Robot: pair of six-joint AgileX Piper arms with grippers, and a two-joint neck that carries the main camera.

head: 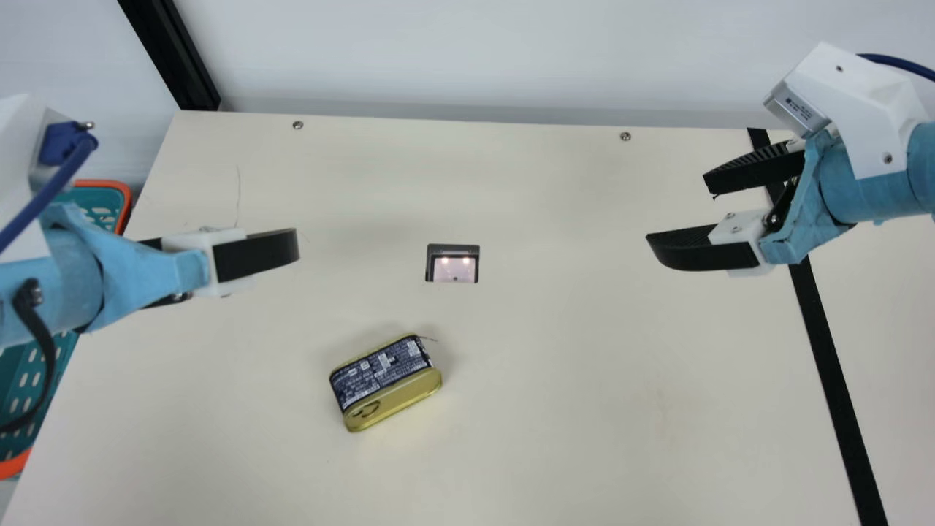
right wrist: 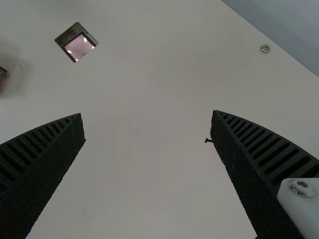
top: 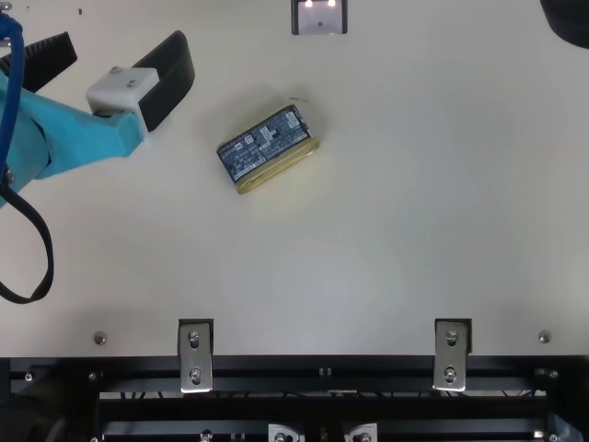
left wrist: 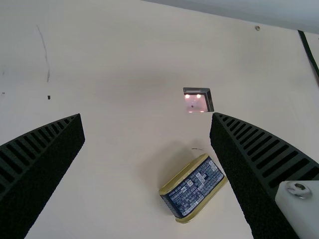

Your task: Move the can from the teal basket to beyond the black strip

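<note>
We see the can on the table, near the dark-framed panel. Our left gripper and right gripper stand apart-fingered, between teal basket and black strip.

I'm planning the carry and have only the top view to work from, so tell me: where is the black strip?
Observer: In the main view, the black strip runs along the table toward that view's right side.

Operator: Thanks. Is the right gripper open?

Observer: Yes, the main view shows its two fingers spread, with nothing between them.

Operator: And the teal basket?

Observer: At the main view's left edge, partly hidden behind the left arm.
</note>
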